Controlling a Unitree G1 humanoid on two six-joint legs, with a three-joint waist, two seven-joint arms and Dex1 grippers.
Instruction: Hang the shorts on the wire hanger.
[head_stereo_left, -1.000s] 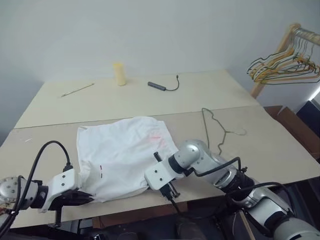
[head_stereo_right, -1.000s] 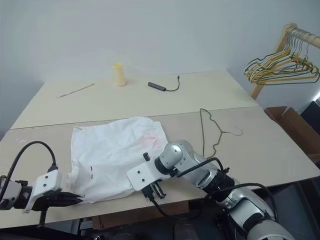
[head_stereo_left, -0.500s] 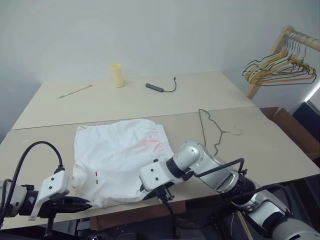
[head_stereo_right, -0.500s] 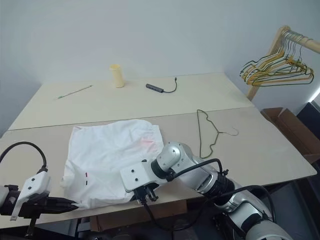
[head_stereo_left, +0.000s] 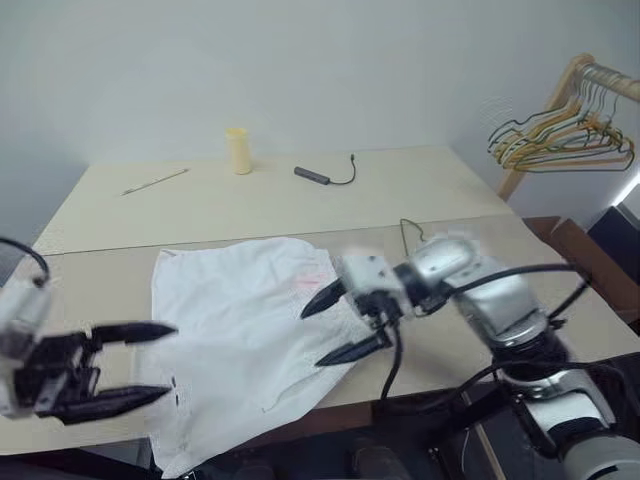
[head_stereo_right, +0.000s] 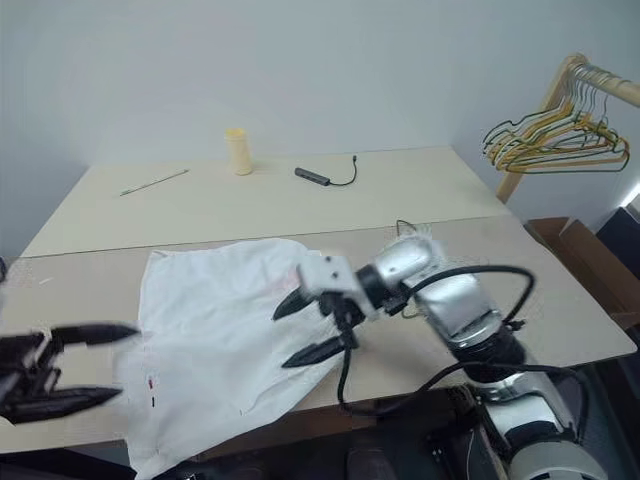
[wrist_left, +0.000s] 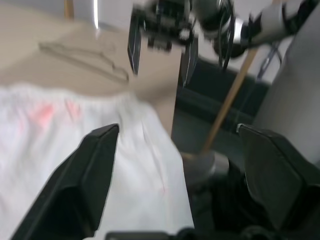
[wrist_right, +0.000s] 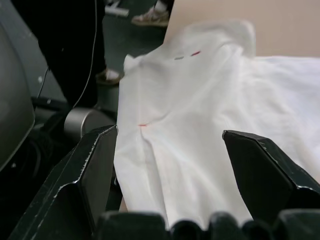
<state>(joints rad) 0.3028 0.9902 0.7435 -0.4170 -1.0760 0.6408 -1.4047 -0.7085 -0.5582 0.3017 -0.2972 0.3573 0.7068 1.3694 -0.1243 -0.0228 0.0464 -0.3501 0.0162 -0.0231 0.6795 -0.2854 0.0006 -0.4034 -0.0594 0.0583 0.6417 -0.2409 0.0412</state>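
Both grippers have let go and lifted: left gripper (head_stereo_left: 135, 365) and right gripper (head_stereo_left: 342, 322) hang wide open, empty. Shorts (head_stereo_left: 240, 330) sag off the table (head_stereo_left: 300, 195) edge at six o'clock, wire hanger (wrist_left: 82, 55) at three, likely next.

Looks like a bare lab or test room, not a home. Plain pale wall (head_stereo_left: 300, 60), no decoration. Large plain beige table (head_stereo_left: 250, 205) made of two boards butted together, seam running across. Wooden garment rack (head_stereo_left: 560, 100) at 2 o'clock with a bunch of wire hangers (head_stereo_left: 560, 140) in yellow, green and dark. Cardboard box (head_stereo_left: 585, 255) on the floor at 3 o'clock. Odd bits at 12 o'clock on the table: pale yellow cup (head_stereo_left: 237, 150), small dark device with cable (head_stereo_left: 325, 175), thin stick (head_stereo_left: 155, 181). Staged setup, sparse.
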